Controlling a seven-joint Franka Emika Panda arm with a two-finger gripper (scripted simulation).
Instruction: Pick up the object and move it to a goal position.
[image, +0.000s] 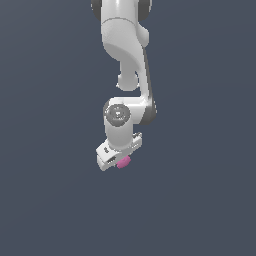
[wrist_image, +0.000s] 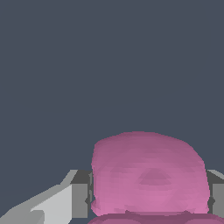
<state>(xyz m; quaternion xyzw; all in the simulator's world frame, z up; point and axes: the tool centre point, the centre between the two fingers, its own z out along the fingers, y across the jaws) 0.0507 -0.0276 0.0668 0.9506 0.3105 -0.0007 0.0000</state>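
The object, a small pink chunk (image: 123, 161) with rounded edges, shows just under my white gripper (image: 120, 159) in the exterior view, mostly hidden by the hand. In the wrist view the pink chunk (wrist_image: 148, 175) fills the space between the two grey fingers (wrist_image: 81, 199), which press on both of its sides. My gripper is shut on it. The arm hangs down from the top of the exterior view with the hand tilted.
A plain dark blue-grey surface (image: 50, 200) fills the background in both views. No other objects or edges show.
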